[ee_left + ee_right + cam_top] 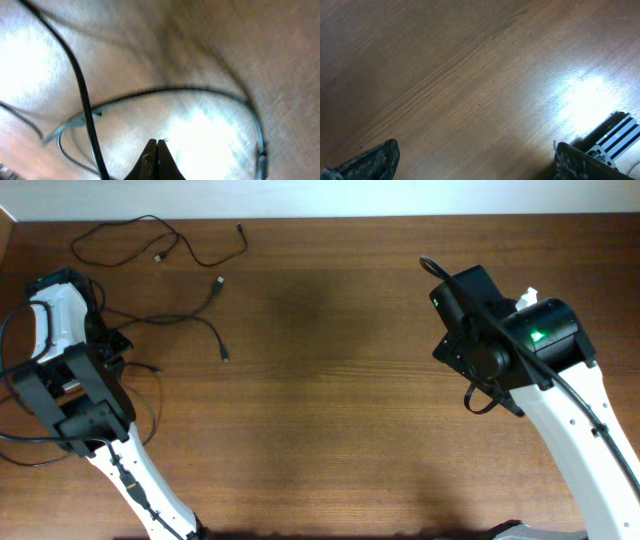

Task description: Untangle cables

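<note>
The cables (150, 240) lie as thin black strands at the table's far left. One forms a loop near the back edge. Another runs from a plug (219, 281) toward my left arm, and a third ends in a small plug (225, 358). In the left wrist view my left gripper (157, 145) is shut, tips pressed together with nothing visible between them. A black strand (82, 95) passes just left of the tips and a thinner cable (200, 91) arcs beyond them. My right gripper (477, 160) stands open over bare wood, far from the cables.
The table's back edge meets a white wall (320, 198). Thick black arm cables (20, 450) hang round the left arm at the table's left edge. A metal rail (615, 137) shows at the right wrist view's lower right.
</note>
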Controlling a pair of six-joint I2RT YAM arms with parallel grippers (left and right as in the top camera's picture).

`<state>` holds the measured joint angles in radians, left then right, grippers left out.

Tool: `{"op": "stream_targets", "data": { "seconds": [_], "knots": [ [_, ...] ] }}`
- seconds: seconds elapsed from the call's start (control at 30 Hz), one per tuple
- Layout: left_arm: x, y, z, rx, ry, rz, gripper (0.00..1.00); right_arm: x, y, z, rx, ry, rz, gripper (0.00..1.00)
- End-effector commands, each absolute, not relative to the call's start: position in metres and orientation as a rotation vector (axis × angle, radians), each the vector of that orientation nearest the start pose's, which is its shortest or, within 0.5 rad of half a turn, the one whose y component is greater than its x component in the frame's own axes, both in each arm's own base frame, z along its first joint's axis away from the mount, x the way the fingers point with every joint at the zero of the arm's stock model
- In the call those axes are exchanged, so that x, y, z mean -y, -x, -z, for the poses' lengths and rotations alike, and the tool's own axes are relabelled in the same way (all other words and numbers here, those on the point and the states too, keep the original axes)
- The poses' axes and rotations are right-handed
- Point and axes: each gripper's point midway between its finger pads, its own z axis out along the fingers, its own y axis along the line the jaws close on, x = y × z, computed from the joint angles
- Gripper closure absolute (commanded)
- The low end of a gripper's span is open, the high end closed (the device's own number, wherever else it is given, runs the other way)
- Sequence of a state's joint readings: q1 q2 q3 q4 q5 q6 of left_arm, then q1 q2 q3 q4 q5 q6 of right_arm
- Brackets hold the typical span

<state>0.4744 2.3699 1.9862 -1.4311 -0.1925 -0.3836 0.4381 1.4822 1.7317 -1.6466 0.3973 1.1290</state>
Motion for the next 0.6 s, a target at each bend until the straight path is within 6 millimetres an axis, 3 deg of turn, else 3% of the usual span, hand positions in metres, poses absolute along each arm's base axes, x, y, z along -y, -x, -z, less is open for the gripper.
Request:
{"op": "stream_targets", "data": {
  "seconds": [0.0,0.37,0.57],
  "knots": [
    [-0.21,-0.327,-0.025,-3.166,1.369,-0.326,1.0,-0.049,-0.262,-0.269,-2.546,-0.974,0.208,0.02],
    [-0.182,-0.293,-0.041,-3.325,1.466,-0.233,1.0,-0.049,-0.262,-0.269,-2.546,-0.974,0.208,0.02],
    [-0.166,-0.28,-0.054,-3.233,1.502,-0.154,1.0,-0.049,-0.262,-0.269,-2.546,-0.974,0.208,0.02]
  ]
}}
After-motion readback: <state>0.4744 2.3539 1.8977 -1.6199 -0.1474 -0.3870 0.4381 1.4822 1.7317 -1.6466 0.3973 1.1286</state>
